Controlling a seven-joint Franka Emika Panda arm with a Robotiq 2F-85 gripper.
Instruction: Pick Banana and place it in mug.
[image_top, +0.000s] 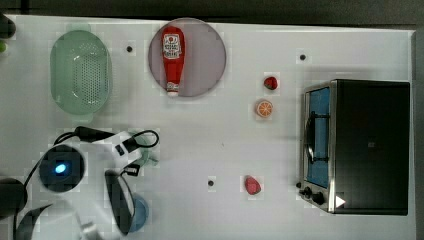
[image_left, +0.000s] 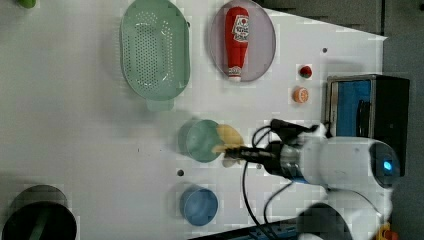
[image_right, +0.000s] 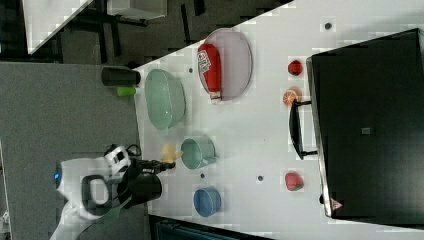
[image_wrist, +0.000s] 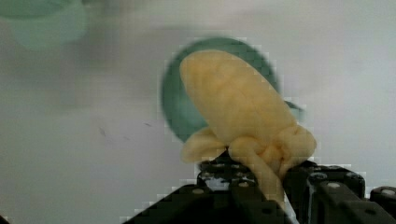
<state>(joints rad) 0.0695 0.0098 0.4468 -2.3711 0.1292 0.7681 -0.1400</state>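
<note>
In the left view, going left to right, the pale green mug (image_left: 201, 140) stands on the desk (image_left: 75, 125) near its middle, with the green basket (image_left: 155, 47) toward the far edge. The banana (image_left: 227, 141) hangs at the mug's right rim, above the desk. The gripper (image_left: 239, 153) is clamped on the banana's peeled end, seen close in the wrist view (image_wrist: 233, 112).
</note>
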